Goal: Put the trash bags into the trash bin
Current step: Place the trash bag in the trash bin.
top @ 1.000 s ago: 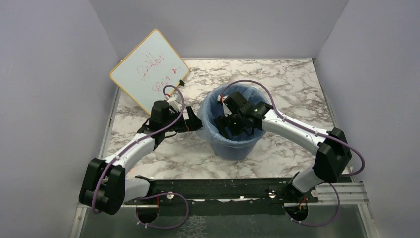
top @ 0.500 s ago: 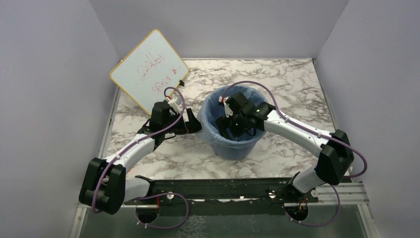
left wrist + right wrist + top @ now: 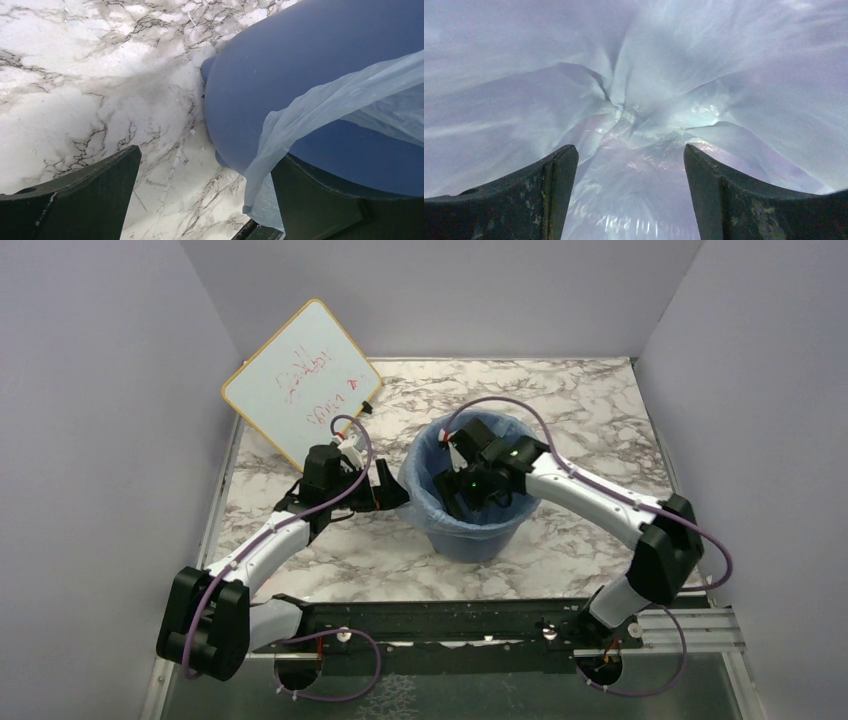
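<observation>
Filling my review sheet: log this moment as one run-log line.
thin light-blue plastic bag: lines round blue plastic bucket, edge draped outside | left gripper: open, beside bucket wall | right gripper: open, inside bag

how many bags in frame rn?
1. The bag lines the bin, with its edge draped over the rim on the left arm's side. Another could be hidden beneath it.

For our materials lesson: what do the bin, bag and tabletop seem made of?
Bin: probably moulded plastic; solid blue, smooth, matt wall. Bag: thin plastic film; translucent pale blue, shiny creases. Tabletop: marble look, white with dark veins; real stone or a print, I cannot tell.
</observation>
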